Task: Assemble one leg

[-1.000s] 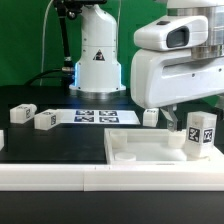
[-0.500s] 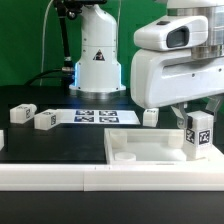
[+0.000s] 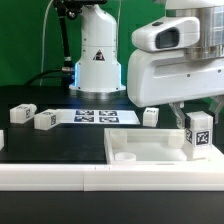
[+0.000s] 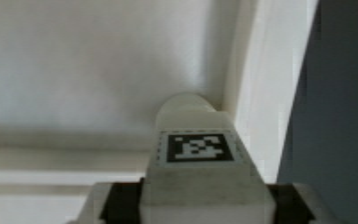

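Observation:
My gripper (image 3: 196, 124) is shut on a leg (image 3: 199, 134), a stubby white block with a black-and-white tag, held upright over the right end of the large flat white slab (image 3: 150, 148). In the wrist view the leg (image 4: 199, 150) sits between my two dark fingers (image 4: 123, 203), pointing at the slab's corner (image 4: 87, 80). Three more legs lie on the black table: two at the exterior view's left (image 3: 22, 113) (image 3: 45, 120) and one behind the slab (image 3: 150, 116). A round socket (image 3: 127, 156) shows at the slab's near left corner.
The marker board (image 3: 98, 116) lies flat at the back, in front of the robot base (image 3: 98, 55). A white ledge (image 3: 60, 176) runs along the table's front. A small white piece (image 3: 1, 138) shows at the left edge.
My gripper with the leg has stayed at about the same spot over the slab's right end. The other legs have not moved.

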Action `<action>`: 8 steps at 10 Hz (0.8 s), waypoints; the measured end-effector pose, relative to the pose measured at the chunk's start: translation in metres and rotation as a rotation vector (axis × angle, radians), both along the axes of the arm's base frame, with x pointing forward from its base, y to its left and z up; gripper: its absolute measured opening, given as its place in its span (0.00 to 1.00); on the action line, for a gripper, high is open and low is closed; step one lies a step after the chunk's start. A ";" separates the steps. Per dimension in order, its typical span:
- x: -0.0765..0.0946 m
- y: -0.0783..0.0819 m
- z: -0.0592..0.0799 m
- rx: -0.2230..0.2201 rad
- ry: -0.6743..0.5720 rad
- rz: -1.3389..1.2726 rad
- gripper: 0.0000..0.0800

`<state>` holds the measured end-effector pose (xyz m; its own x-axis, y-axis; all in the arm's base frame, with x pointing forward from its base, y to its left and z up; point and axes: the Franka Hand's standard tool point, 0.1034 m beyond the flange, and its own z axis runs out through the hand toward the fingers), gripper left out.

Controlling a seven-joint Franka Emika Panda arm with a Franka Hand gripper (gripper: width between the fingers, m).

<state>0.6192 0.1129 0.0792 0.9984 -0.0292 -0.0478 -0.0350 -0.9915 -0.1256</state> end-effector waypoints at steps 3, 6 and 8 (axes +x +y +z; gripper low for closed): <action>0.001 0.000 0.000 -0.001 0.038 -0.303 0.36; 0.002 0.002 -0.001 -0.011 0.071 -0.644 0.36; 0.003 0.003 -0.001 -0.017 0.097 -0.847 0.37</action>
